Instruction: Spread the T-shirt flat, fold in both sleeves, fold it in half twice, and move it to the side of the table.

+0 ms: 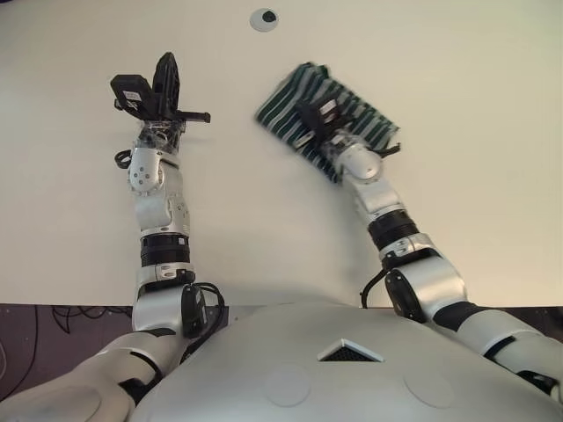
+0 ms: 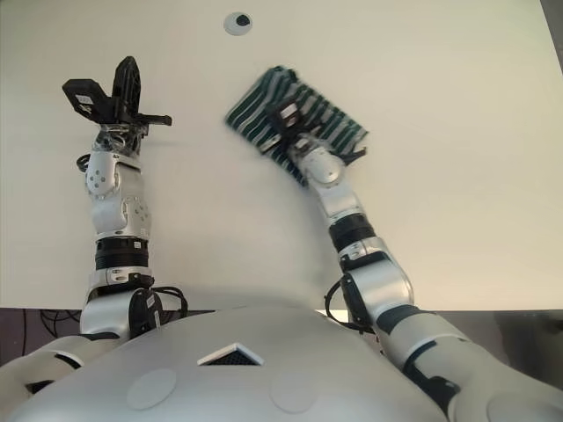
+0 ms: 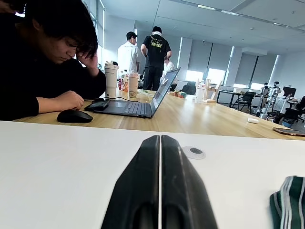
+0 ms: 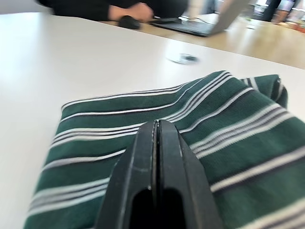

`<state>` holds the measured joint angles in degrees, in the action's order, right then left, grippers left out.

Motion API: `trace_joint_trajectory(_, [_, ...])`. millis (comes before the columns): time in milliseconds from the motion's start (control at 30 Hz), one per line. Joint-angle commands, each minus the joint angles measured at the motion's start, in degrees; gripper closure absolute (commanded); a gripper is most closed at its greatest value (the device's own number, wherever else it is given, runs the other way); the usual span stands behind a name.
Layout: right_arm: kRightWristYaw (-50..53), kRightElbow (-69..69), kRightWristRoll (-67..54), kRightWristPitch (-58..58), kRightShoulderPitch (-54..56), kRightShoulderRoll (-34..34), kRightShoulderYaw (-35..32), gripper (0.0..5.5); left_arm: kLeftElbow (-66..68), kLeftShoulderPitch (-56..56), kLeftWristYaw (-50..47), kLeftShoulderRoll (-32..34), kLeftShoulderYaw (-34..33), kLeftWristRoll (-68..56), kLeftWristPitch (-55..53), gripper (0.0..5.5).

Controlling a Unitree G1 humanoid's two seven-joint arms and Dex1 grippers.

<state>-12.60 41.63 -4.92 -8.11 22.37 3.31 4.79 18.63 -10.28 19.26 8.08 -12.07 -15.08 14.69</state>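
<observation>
T-shirt looks fully folded: a compact green striped bundle on the worktop, right of centre and nearer the far edge than the near one. My read is that only the move to the side is left.

Right gripper is over the middle of the bundle, fingers pressed together with no cloth visible between them. It looks set to press and slide, not pinch. I can't tell how hard it bears down.

Left gripper is clenched on nothing, over bare worktop towards the left edge, well apart from the shirt.

For the slide:
- keep the pressure on the bundle centre, low and even, so the layers travel together
- push in one straight line towards the right edge and don't twist
- watch the top layer: if it creeps over the lower ones, the folds open
- stop short of the edge
- the cable grommet at the far edge is off the path
</observation>
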Motion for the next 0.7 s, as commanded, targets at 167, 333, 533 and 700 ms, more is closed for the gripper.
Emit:
trace_joint_trajectory(167, [15.36, -4.89, -14.71, 11.49, -10.49, 8.72, -26.65, 5.46, -3.99, 2.88, -0.79, 0.91, 0.46, 0.92, -0.60, 5.50])
trace_joint_trajectory(333, [18.58, -16.12, -13.18, 12.65, -15.05, 5.99, -26.07, 5.46, -5.51, 4.58, -1.03, 1.90, 0.71, 2.63, 1.29, 5.50])
trace_joint_trajectory(533, [13.17, -44.41, -1.63, -1.73, -26.59, 4.70, -12.65, 5.46, -10.73, 9.05, -4.00, 1.44, 2.18, 7.61, 3.99, 5.50])
trace_joint_trajectory(700, [8.45, -54.03, 0.95, -7.43, -33.82, 5.45, -6.84, 5.46, -16.35, 14.87, -6.91, 0.15, 4.19, 10.55, -0.21, 5.50])
